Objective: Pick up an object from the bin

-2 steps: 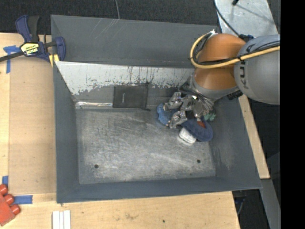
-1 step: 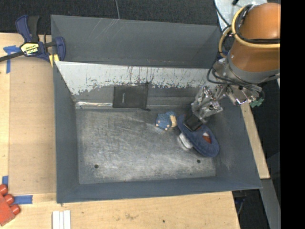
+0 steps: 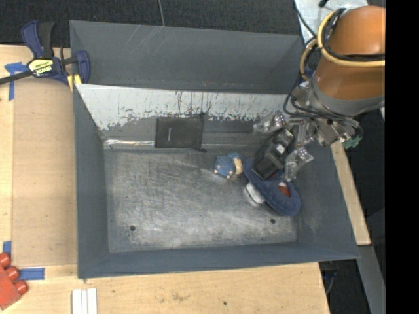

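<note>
My gripper hangs low at the right side of the bin, its metal body tilted down and to the left. Directly beneath and in front of it lies a dark blue, shoe-shaped soft thing with a white patch at its left end and a small red mark on top. The gripper's lower end, with a black block on it, is right at this blue thing's upper edge; whether they touch is unclear. A small blue and tan thing lies a little to the left, near the bin's middle.
A flat black square rests against the foot of the back wall, left of centre. The arm's orange cover stands over the bin's right rim. The right wall is close beside the gripper.
</note>
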